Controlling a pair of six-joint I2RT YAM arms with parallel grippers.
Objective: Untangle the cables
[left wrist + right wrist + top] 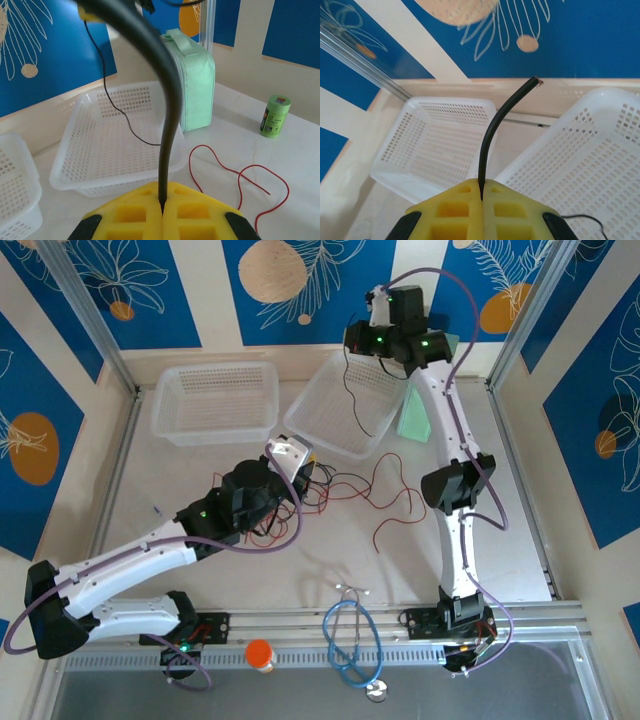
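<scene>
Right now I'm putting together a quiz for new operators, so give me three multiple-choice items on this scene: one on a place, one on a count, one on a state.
1. Where does the red cable lie?
A. inside a basket
B. on the table
C. wound round an arm

2. How many white perforated baskets are there?
A. one
B. four
C. two

3. What is the right gripper doing?
A. shut on a black cable
B. open above the table
C. shut on a red cable

Answers:
1. B, its loops rest on bare table near the tilted basket.
2. C, the left basket and the tilted basket are the two there.
3. A, its yellow fingers meet with the black cable pinched between them.
</scene>
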